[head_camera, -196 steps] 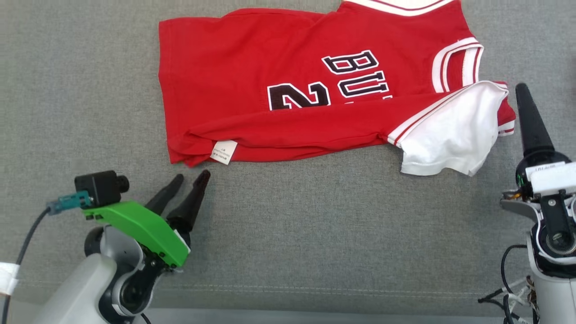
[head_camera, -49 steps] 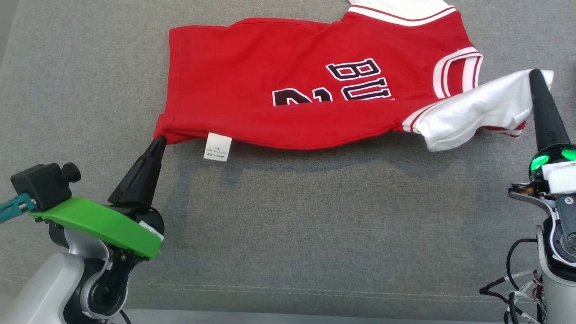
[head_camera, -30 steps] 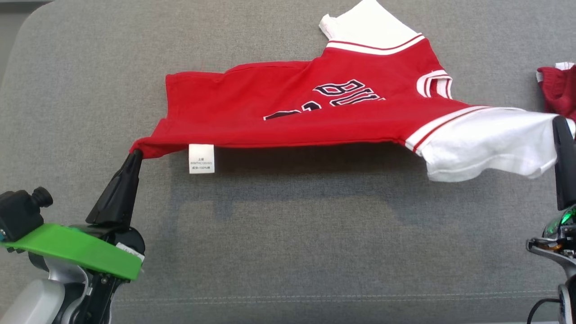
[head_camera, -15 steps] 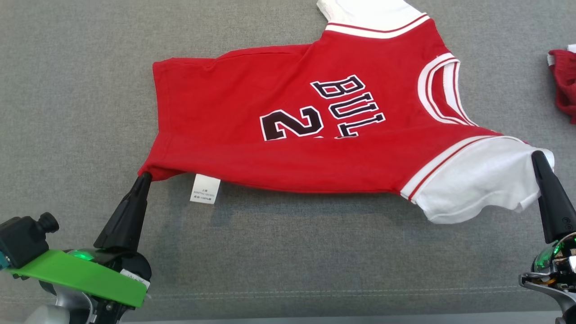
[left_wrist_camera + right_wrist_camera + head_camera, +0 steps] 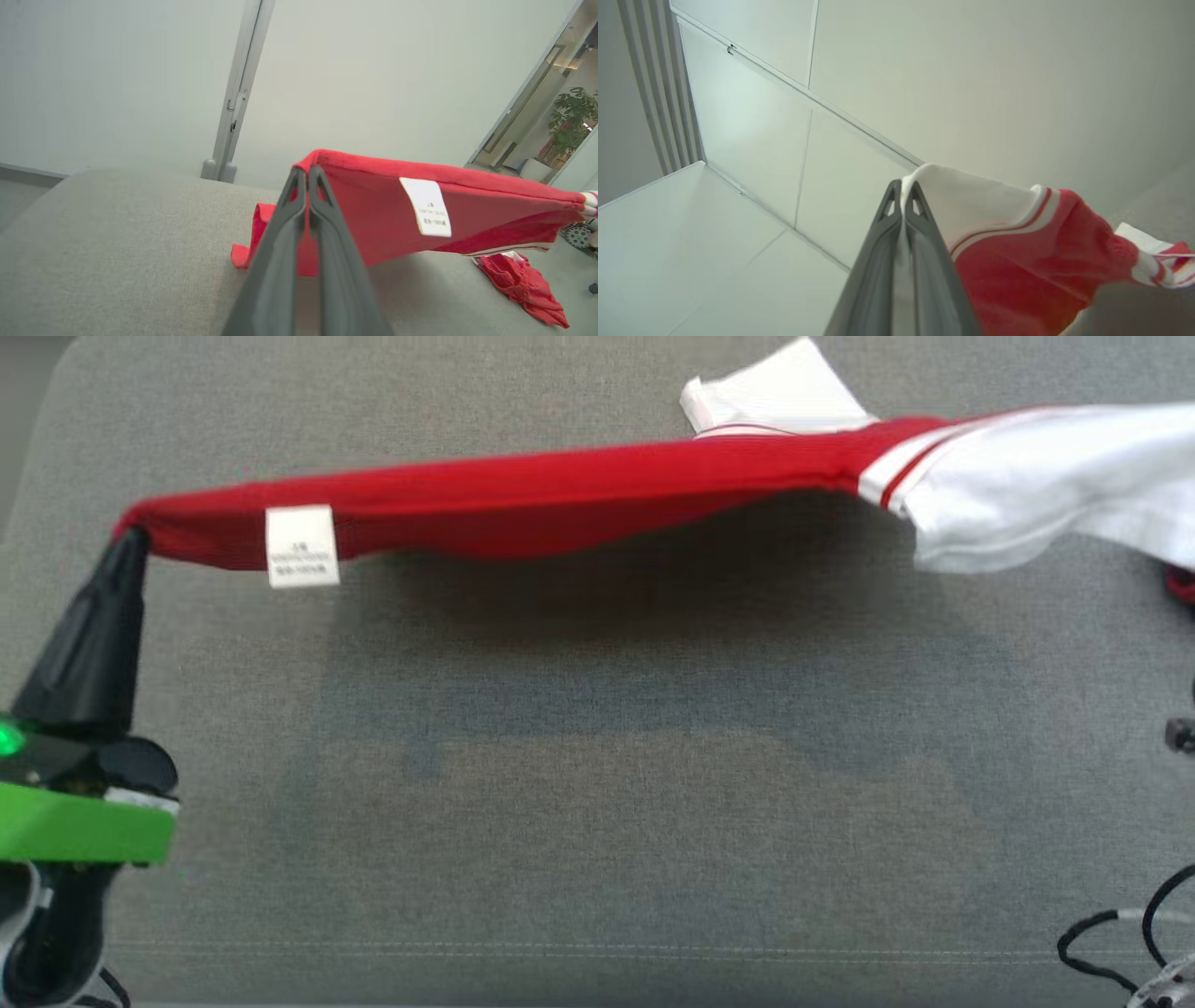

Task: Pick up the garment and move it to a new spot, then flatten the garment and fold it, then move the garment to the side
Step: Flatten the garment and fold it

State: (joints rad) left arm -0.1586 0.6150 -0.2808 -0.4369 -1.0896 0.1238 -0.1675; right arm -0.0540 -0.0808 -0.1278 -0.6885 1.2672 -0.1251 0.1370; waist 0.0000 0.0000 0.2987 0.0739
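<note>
Head view: garment [image 5: 560, 495] stretched aloft; left fingers [image 5: 89, 635] pinch hem corner [image 5: 149, 523], right fingers [image 5: 924, 261] pinch white sleeve [image 5: 971, 200].

Grey upholstered surface [image 5: 597, 821], pale wall [image 5: 373, 70] behind, potted plant [image 5: 571, 123] beyond

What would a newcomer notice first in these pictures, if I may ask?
The red jersey, stretched taut in the air over the grey cushion. The left gripper has its jaws shut on the hem corner at left, the right gripper on the white sleeve; a white label dangles near the left.
</note>
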